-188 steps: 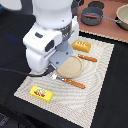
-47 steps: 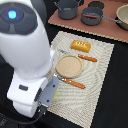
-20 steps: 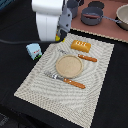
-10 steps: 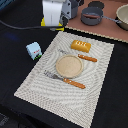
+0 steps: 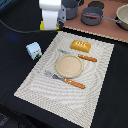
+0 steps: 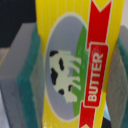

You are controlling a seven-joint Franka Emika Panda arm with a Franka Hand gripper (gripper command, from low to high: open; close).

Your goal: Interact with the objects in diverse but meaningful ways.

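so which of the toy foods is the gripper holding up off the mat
The yellow butter packet, clamped in the gripper. The orange bread loaf lies on the mat, and the blue carton stands off the mat on the left.

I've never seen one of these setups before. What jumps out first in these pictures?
In the wrist view, a yellow butter packet with a cow and a red banner fills the picture, held between green gripper pads. In the exterior view, the white robot arm holds it high at the back, above a striped placemat set with a round plate, an orange bread loaf and cutlery.
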